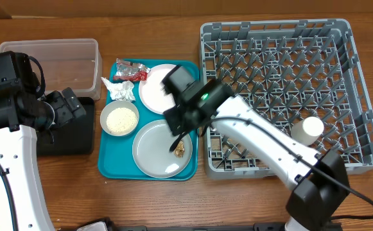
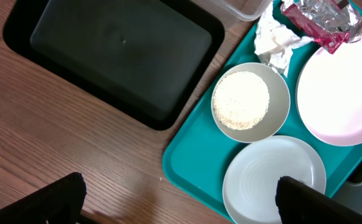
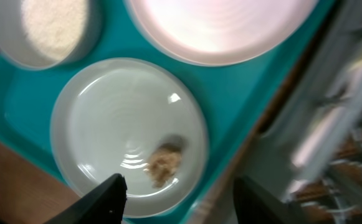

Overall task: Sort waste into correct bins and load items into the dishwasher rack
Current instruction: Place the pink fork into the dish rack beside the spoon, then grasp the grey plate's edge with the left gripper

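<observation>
Overhead view first: the grey dishwasher rack fills the right side of the worktop, and the small white cup sits inside it near the right wall. Pretty much everything else is on the teal tray. The shiny red wrapper and crumpled white napkin are at its far left corner, with the pale pinkish plate just beside them. The small bowl full of white rice is on the left, and the white plate is at the near end with the brown food scrap lying on it. The clear tub and black tray sit left of the teal tray, tub behind, tray in front.

My right gripper hangs over the white plate with its fingers spread and nothing between them, the scrap just ahead of the tips. The left gripper is spread wide too, holding nothing, over the black tray.

As for writing, the wrapper's print is too crinkled and shiny for me to read.
</observation>
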Available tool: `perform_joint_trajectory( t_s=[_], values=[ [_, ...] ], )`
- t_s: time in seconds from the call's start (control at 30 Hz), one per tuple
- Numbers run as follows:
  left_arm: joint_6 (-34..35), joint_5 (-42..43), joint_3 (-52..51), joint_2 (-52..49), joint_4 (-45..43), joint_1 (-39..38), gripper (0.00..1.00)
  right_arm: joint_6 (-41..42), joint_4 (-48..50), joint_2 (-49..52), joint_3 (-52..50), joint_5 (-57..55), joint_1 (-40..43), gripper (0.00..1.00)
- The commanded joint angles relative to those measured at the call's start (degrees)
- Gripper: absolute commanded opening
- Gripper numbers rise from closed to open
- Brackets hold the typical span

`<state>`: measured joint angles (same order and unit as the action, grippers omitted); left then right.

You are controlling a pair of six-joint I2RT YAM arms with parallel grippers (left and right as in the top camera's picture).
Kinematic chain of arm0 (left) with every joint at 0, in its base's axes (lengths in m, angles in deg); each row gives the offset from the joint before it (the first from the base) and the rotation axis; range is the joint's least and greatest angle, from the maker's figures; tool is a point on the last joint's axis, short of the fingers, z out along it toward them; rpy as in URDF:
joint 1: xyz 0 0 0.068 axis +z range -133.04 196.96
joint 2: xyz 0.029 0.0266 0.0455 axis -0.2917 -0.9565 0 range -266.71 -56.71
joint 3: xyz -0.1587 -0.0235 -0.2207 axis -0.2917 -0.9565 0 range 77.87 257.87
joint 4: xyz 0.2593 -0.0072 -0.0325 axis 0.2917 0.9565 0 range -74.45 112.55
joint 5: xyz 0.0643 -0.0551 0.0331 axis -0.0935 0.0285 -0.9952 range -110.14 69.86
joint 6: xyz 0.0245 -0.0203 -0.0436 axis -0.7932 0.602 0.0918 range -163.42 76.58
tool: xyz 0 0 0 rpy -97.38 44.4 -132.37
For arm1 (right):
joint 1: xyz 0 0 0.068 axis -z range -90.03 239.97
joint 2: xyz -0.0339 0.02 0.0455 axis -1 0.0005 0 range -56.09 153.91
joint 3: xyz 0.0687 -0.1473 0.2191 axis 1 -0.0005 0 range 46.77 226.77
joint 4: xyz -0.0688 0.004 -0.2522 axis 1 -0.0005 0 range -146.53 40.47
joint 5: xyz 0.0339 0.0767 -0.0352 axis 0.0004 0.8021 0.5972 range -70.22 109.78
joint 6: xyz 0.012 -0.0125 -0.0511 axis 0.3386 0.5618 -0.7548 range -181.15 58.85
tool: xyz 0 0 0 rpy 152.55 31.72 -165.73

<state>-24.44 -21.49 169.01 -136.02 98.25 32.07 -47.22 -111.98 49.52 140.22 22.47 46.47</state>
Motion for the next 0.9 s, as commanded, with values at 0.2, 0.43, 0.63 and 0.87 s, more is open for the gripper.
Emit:
perform_joint_trajectory(
  t_s=[0.2,0.43,0.63,0.87],
  values=[
    [0.33,-0.57,0.52,-0.09,-0.20,0.33,1.00,10.10,6.54,2.29,-10.34,-3.06,-5.29,0.67],
    [0.33,-0.57,0.52,-0.09,-0.22,0.33,1.00,10.10,8.41,2.45,-11.67,-3.02,-5.44,0.67],
    [0.33,-0.57,0.52,-0.09,-0.20,0.33,1.00,10.12,7.17,2.23,-10.60,-2.38,-5.57,0.67],
    [3.02,4.42,0.52,-0.09,-0.48,0.28,1.00,10.12,7.02,-2.05,-5.29,-2.43,-5.55,0.68]
  ],
)
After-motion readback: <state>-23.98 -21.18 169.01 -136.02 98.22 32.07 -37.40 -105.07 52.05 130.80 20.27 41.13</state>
